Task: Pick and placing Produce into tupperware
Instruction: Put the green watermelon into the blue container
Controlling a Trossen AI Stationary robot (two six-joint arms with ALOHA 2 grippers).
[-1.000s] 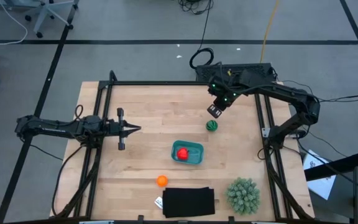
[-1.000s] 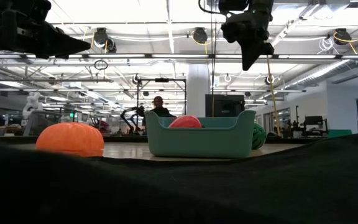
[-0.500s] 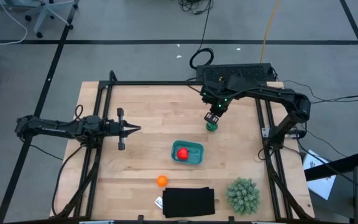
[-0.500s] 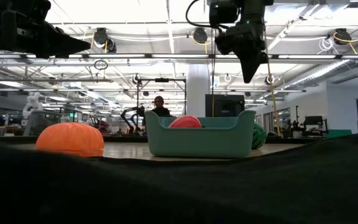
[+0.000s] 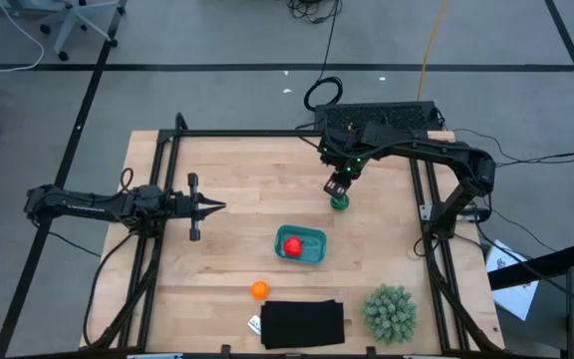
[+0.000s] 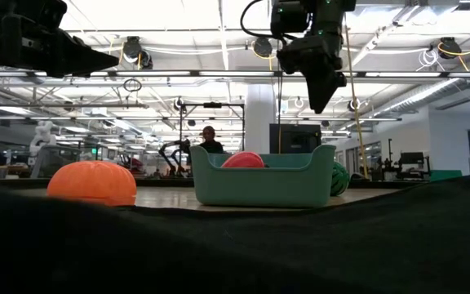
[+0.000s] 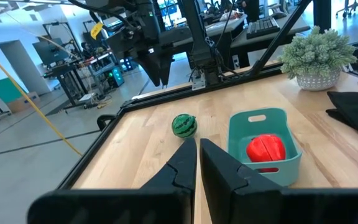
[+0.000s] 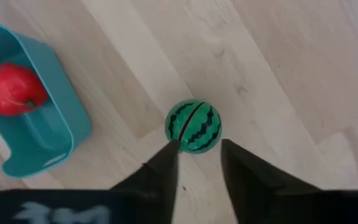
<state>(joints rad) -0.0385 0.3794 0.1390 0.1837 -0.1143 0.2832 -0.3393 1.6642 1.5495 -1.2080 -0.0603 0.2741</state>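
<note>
The right gripper [image 5: 339, 190] hangs over the green ball [image 5: 340, 202] in the upper right-centre of the high view, fingers pointing down. In the right wrist view its fingers [image 8: 166, 163] are spread apart, released, w/ the green ball [image 8: 193, 126] sitting in line w/ the gap just past the tips, on bare wood, nothing gripped. From the low view the gripper [image 6: 315, 94] is up near the top of the frame, clearly above the tub's rim, so it's not touching the ball.

The teal tub [image 5: 302, 245] sits near the middle of the table [image 5: 237, 170], below and left of the green ball, apart from it. The red fruit [image 5: 292, 246] lies inside, toward the tub's left end. In the low view the tub [image 6: 259, 181] stands in front of the green ball [image 6: 339, 178], hiding most of it; only a sliver shows at the tub's right edge.

The orange ball [image 5: 259, 289] rests alone on the wood in the lower centre, left of and below the tub. Just below it lies a flat black mat [image 5: 303, 324] at the table's bottom edge, w/ a small white tag touching its left side. A spiky pale-green plant ball [image 5: 389, 312] sits at lower right, well apart from the tub.

The left gripper [image 5: 217, 206] waits at mid-left over the table, pointing right; its fingers [image 7: 184, 167] are closed together, holding nothing.

A person [image 6: 210, 140] shows far back in the room.
</note>
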